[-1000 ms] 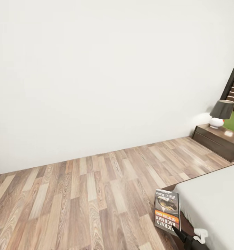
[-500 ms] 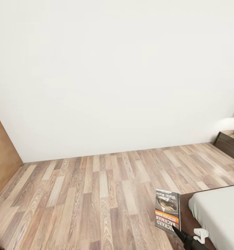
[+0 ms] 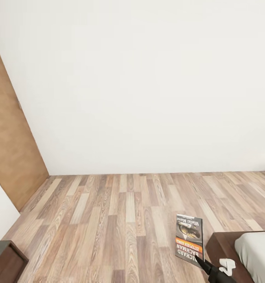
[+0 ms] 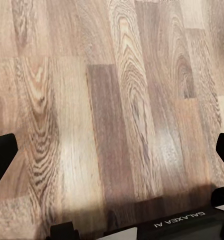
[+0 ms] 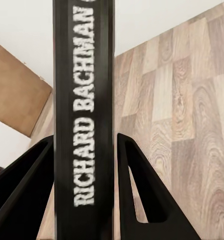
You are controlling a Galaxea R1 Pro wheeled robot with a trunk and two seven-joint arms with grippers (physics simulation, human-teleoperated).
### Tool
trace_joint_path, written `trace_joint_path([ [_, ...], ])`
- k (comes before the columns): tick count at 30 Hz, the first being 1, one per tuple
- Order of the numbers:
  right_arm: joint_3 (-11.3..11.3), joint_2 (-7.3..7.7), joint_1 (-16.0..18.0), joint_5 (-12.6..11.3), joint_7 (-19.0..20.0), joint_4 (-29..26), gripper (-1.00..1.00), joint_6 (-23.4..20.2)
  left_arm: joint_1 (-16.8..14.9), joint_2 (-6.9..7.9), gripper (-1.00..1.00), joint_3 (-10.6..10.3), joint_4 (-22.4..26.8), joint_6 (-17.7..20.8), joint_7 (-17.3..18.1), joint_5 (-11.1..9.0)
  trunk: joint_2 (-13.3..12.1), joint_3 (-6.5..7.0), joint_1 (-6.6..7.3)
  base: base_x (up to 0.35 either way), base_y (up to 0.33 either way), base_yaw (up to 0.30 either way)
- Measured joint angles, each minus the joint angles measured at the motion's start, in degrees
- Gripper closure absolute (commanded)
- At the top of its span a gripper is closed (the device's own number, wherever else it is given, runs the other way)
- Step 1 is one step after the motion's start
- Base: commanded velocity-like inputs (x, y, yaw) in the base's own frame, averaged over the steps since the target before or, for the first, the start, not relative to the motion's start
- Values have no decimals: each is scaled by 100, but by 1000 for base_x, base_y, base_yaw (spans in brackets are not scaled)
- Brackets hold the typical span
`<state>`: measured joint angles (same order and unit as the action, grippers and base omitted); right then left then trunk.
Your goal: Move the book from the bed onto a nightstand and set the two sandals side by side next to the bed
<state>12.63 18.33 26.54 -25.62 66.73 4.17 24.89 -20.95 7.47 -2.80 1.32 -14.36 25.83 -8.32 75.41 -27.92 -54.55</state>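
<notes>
Pinching the book (image 3: 190, 239) by its lower edge, the right hand (image 3: 206, 268) sits low at the right of the head view, its dark fingers closed on the paperback. The book stands upright in the air over the wood-plank floor (image 3: 120, 212), just beside the corner of the bed (image 3: 242, 251), with its cover facing the camera and its lettering upside down. An orange band crosses the dark cover below the photo.

From the right wrist view, the book's black spine (image 5: 84, 115) runs straight up between the two black fingers (image 5: 141, 190), which press against it from either side. White letters on the spine read "RICHARD BACHMAN".

The bed shows just its dark brown frame corner and a slice of pale grey mattress (image 3: 258, 255) at the lower right of the head view. A white wall (image 3: 148, 86) rises behind the floor, and a tan wooden panel (image 3: 10, 149) leans in from the left. A dark brown piece of furniture (image 3: 6, 261) pokes in at the lower left corner.

The left hand (image 4: 112, 150) hangs over bare floorboards in the left wrist view, its black fingers (image 4: 2, 155) spread wide to either edge with nothing between them.
</notes>
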Motion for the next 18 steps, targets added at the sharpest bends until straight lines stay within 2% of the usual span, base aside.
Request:
trace_joint_path([
  [9,-1,0,0,4,0,-1,100,3,0,0,-100,-2,0,0,2,6,0,0,0,0,0,292],
  [12,0,0,0,2,0,0,100,2,0,0,-100,0,0,0,0,88,0,0,0,0,0,271],
  [14,0,0,1,4,1,0,100,5,-1,-1,-100,2,-1,0,-1,193,0,0,0,0,0,112],
  [18,16,1,1,2,1,-2,100,5,-1,-3,-100,0,-2,-3,-3,245,0,0,0,8,0,34],
])
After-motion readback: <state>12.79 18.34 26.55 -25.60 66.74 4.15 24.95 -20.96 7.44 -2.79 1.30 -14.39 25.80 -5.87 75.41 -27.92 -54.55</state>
